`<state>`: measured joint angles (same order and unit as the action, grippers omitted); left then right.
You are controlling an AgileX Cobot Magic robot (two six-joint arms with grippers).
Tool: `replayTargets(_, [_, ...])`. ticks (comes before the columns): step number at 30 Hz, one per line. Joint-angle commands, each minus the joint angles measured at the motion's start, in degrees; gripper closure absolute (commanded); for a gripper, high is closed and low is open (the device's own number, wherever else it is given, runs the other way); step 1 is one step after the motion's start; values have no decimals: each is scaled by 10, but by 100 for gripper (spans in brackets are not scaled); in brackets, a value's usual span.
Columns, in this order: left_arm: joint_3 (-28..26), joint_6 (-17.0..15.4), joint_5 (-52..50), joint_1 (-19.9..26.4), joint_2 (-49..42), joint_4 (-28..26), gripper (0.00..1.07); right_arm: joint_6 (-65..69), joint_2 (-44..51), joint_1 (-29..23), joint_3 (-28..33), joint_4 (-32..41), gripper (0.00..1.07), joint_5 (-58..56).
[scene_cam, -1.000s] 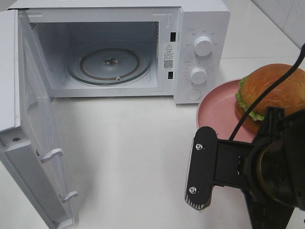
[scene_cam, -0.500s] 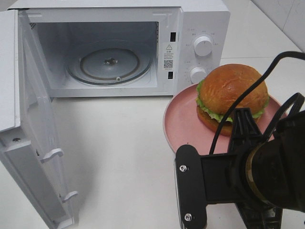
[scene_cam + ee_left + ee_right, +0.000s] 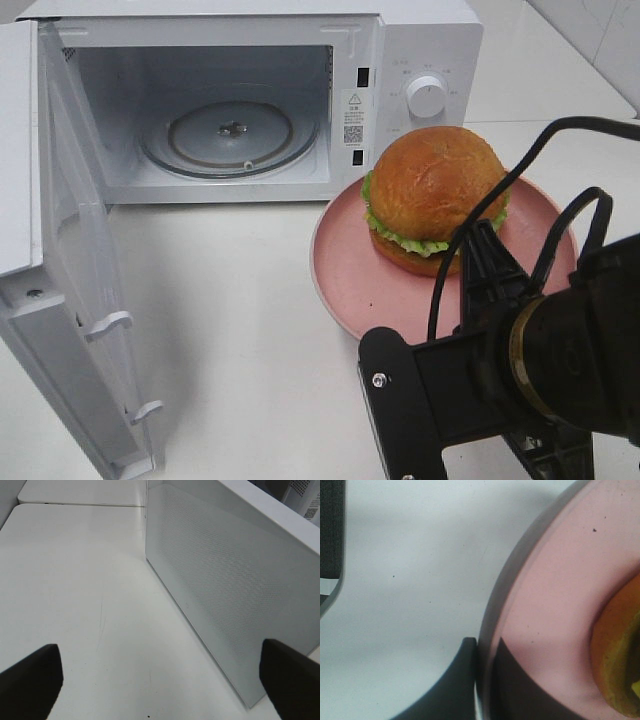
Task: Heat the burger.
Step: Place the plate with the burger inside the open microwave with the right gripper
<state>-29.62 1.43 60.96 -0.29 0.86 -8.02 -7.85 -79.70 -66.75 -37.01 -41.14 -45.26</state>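
The right gripper (image 3: 484, 647) pinches the pink plate's (image 3: 350, 270) near rim. The burger (image 3: 435, 195) sits on it, toward the desk's right edge. This looks like the carry step; next it goes into the open microwave (image 3: 420, 40), onto the turntable (image 3: 230, 135). The left gripper (image 3: 157, 675) hangs open.

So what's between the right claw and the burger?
Only bare pink plate: the right claw pinches its rim, the burger sits further in, clearest in the right wrist view.

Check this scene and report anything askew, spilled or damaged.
Nothing stands out. The burger sits upright and intact on the pink plate, whose rim the right gripper clamps. The microwave door stands wide open, the glass turntable lies flat inside, and nothing is spilled on the table.
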Motion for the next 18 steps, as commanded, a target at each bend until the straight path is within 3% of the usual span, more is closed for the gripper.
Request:
replayTargets(1, [1, 1, 2, 3, -2, -1, 8, -9, 5, -1, 1, -33, 107, 28])
replayTargets(18, [1, 1, 2, 3, -2, -1, 8, -80, 5, 1, 1, -33, 107, 149])
